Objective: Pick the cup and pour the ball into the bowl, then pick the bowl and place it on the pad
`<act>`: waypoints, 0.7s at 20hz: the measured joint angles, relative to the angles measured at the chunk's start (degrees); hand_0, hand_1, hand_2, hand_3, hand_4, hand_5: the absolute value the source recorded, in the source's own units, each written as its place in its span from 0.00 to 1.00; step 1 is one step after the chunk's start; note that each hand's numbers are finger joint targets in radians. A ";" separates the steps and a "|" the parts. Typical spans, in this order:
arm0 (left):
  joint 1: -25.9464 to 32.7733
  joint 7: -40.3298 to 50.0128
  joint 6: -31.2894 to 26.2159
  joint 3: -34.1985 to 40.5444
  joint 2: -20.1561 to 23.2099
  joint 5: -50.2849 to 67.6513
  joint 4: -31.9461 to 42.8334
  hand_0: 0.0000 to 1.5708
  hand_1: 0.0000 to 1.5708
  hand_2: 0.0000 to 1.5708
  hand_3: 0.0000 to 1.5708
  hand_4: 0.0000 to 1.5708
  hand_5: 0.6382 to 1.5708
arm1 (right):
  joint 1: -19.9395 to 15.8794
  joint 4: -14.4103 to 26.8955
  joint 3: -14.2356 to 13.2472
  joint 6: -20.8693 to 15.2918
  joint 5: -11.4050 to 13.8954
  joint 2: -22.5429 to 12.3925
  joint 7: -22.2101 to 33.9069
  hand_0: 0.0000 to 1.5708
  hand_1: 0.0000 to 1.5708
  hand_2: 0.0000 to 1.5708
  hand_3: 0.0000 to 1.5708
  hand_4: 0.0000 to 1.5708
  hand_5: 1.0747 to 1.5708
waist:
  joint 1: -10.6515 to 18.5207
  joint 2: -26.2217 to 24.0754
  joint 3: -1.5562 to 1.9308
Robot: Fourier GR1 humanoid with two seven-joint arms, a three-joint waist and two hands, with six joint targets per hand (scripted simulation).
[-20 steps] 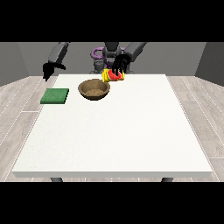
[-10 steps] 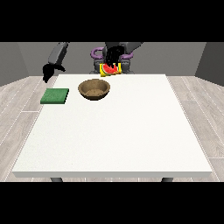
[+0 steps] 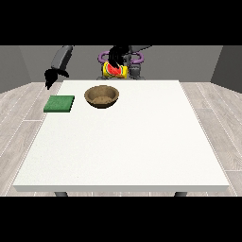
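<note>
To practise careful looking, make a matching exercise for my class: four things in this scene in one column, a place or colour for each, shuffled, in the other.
Things:
1. cup
2. bowl
3. pad
4. hand at the view's left

Descriptions:
A. green, flat on the table, near its left edge
B. black, beyond the table's far left corner
C. brown, resting on the table
D. yellow and red, held up behind the bowl

Pairs: 1-D, 2-C, 3-A, 4-B
</note>
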 measured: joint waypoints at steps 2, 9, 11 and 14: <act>-0.41 -0.87 -1.60 -1.62 0.17 -1.78 0.31 0.48 0.48 1.00 1.00 0.69 0.98 | -0.12 -0.30 0.32 0.07 0.11 0.26 -0.25 0.00 0.00 0.07 0.15 0.27 0.91 | -0.42 0.59 0.02; -1.21 -4.73 -5.77 -2.04 1.37 -6.54 -1.18 0.87 0.87 1.00 1.00 0.67 0.99 | 0.25 -0.75 0.15 1.18 -0.65 -1.17 0.16 0.00 0.00 0.19 0.24 0.33 0.93 | -0.60 0.87 -0.01; -1.03 -5.58 -6.13 -1.16 1.39 -7.25 -2.04 0.67 0.67 1.00 1.00 0.67 0.99 | -0.57 -0.84 0.07 1.45 -0.98 -1.80 1.46 0.00 0.00 0.18 0.13 0.47 0.97 | -0.19 1.03 -0.01; -0.08 -6.95 -6.29 2.08 1.96 -5.22 -4.80 0.00 0.00 1.00 1.00 0.61 1.00 | 0.77 -0.12 0.12 1.77 -1.19 -1.64 2.15 0.00 0.00 0.18 0.13 0.47 0.97 | 1.22 0.08 -0.02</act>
